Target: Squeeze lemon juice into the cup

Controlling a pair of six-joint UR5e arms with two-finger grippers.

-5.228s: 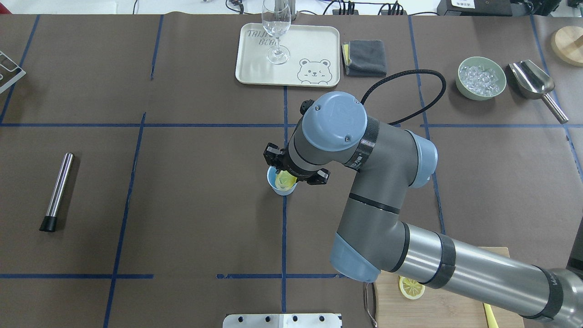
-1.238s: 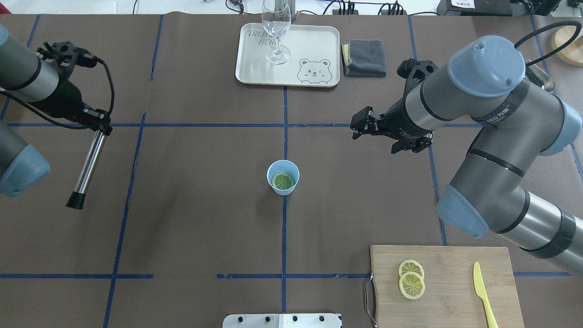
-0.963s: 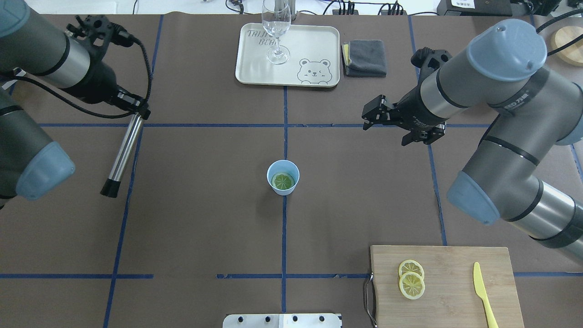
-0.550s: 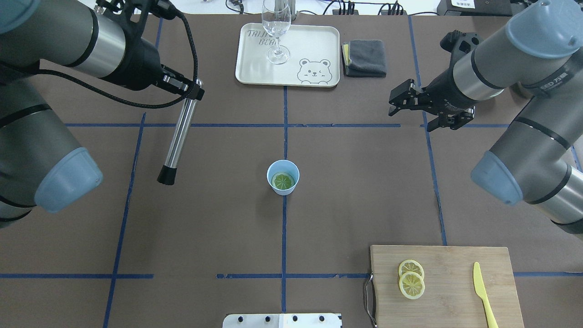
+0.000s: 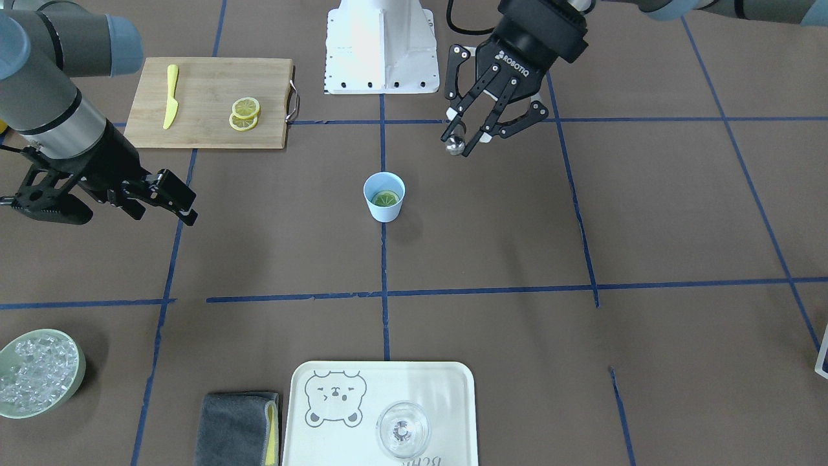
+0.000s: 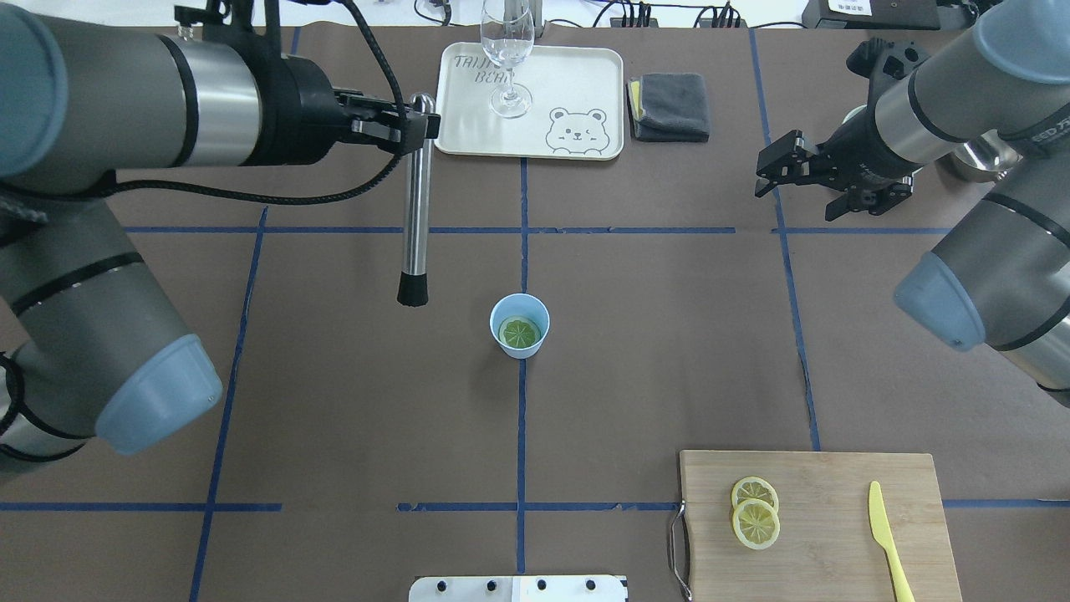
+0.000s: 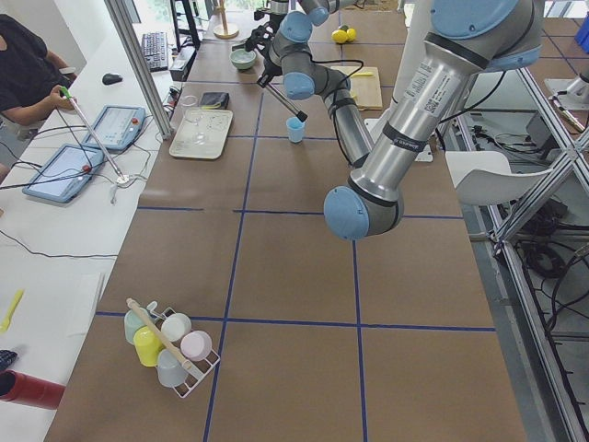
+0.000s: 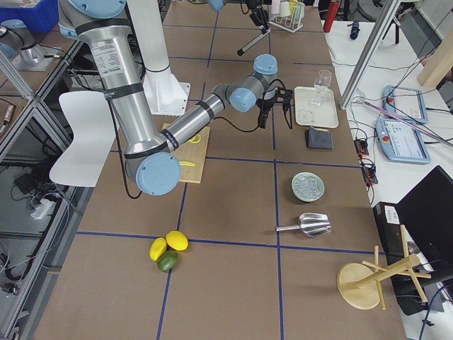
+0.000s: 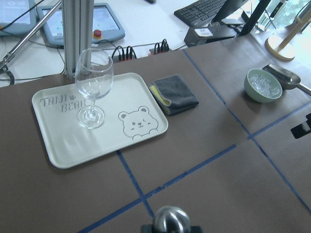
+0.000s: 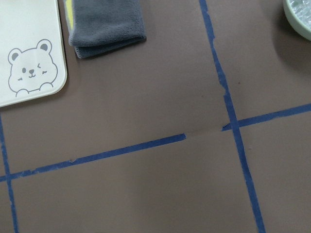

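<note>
The left end effector (image 6: 422, 125) is pinched tight on the rounded top of a steel rod (image 6: 413, 209), and the rod hangs from it, black tip down, in the air. From overhead that tip shows just off to the robot's left of the cup (image 6: 522, 351), clear of the rim and not touching it. The front-facing view catches the rod almost end-on, a shiny knob between the two black fingers.

Over on the other side, the right end effector (image 6: 804, 191) is spread wide with nothing between its fingers, up above the bare counter (image 6: 334, 418) near the far blue tape line, well apart from the cup.

And the cup itself: light blue, upright, sitting on the centre tape line. The lemon slice (image 6: 519, 334) lies flat down in its bottom, looking greenish through the shade of the walls.

Further out, near the robot's right, a wooden cutting board (image 6: 836, 485) carries two more lemon rounds (image 6: 755, 514), overlapping, and a yellow knife (image 6: 884, 531) apart from them. Across the counter a cream tray (image 6: 577, 75) with a bear drawing holds a wine glass (image 6: 506, 58), and a folded grey cloth (image 6: 669, 104) sits just beside the tray. A green bowl of ice (image 5: 71, 382) waits far off on the right arm's side.
</note>
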